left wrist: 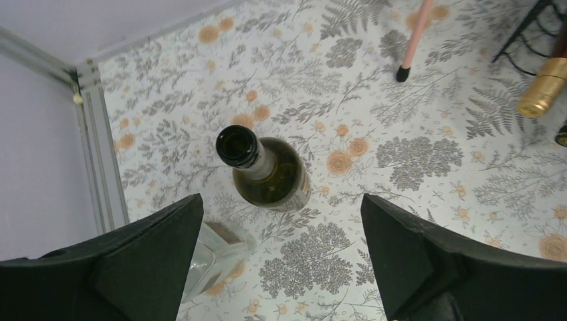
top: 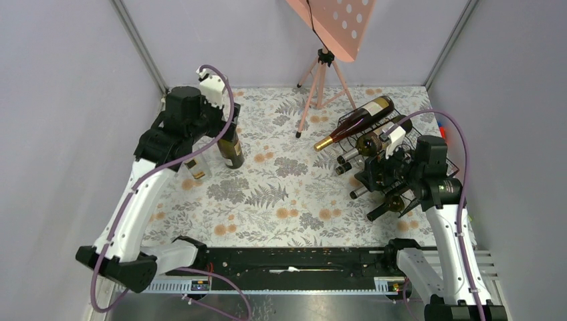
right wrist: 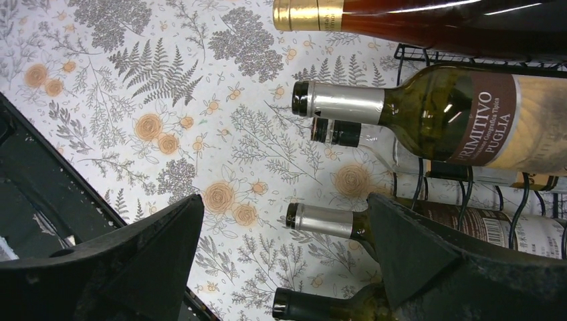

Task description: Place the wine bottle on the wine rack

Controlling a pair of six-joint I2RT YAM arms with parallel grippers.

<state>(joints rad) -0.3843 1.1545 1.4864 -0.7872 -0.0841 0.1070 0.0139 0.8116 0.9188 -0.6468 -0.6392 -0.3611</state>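
We see a left arm (top: 130, 207) and a right arm (top: 455, 247), white with black joints. A purple cable (top: 231, 100) runs along each. The fingers (left wrist: 154, 261) are black wedges.

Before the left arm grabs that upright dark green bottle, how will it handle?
The dark green bottle stands upright, tall and narrow, so a sideways nudge would probably tip it. It looks like smooth glass, likely slippery and breakable. Its uncorked mouth hints it may be empty and light.
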